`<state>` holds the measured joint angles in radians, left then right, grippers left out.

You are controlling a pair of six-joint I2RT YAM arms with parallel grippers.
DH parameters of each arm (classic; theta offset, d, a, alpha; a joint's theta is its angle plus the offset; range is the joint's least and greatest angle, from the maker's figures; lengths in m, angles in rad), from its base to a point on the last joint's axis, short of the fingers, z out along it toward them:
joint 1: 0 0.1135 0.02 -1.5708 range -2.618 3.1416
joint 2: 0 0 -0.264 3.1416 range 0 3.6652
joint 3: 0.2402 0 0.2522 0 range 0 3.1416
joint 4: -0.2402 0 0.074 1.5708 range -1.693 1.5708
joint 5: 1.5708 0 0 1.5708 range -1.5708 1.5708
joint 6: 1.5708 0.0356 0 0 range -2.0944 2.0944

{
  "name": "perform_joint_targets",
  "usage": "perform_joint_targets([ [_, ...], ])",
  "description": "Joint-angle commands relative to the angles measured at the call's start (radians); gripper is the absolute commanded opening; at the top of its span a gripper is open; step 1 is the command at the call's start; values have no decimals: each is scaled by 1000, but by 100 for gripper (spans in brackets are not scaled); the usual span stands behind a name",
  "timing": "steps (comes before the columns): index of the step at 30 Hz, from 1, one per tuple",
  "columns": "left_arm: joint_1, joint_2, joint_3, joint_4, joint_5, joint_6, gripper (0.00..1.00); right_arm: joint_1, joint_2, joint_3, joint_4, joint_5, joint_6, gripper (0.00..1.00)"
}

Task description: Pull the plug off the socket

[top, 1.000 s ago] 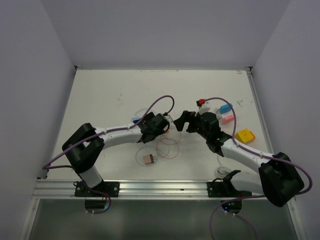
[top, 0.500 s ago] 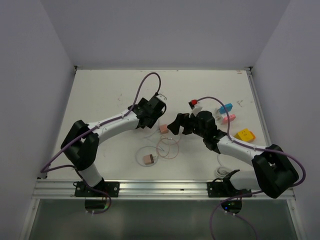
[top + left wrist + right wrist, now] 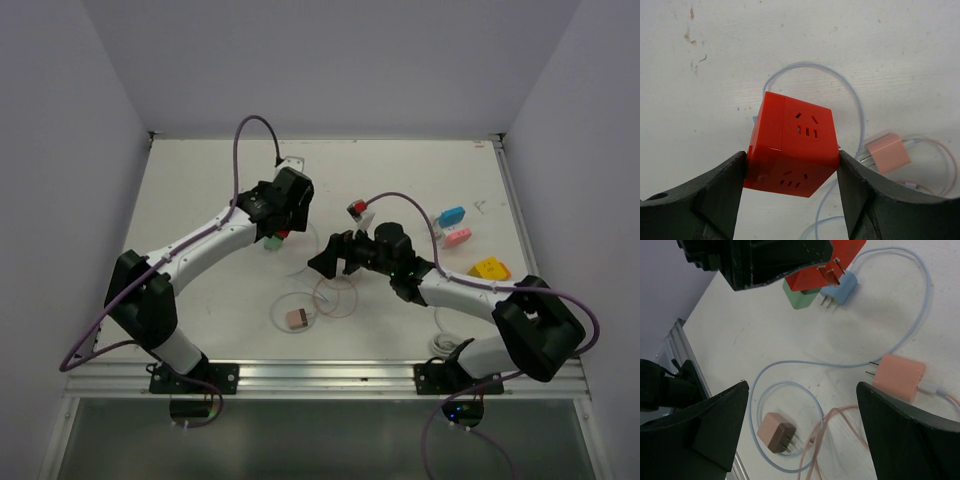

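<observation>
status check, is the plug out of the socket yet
Left gripper shut on red socket cube. Right gripper open, empty. Pink plug lies loose, prongs bare.

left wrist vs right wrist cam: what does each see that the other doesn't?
Left wrist only: the slotted faces of the socket, and the left fingers pressed against two opposite sides of it.
Right wrist only: a green plug next to the socket, a brown plug lying loose, and the right fingers spread open with nothing between them.
Both: the red socket, the pink plug lying apart from it, and the blue cable.
</observation>
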<state>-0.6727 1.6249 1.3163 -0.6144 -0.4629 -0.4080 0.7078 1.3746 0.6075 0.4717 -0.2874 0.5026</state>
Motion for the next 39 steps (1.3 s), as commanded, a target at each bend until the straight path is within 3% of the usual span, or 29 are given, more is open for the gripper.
perform_joint_targets([
  [1,38,-88,15,92,69,-159,0,12,37,44,139,-44,40,92],
  [6,96,-180,-101,226,197,-284,0,16,113,61,246,-58,97,92],
  [18,125,-339,-307,488,308,-584,0,21,224,167,274,-45,80,91],
  [30,125,-424,-384,555,319,-657,0,21,258,225,188,24,-27,82],
  [39,127,-451,-394,530,265,-644,0,21,190,166,170,96,-64,81],
])
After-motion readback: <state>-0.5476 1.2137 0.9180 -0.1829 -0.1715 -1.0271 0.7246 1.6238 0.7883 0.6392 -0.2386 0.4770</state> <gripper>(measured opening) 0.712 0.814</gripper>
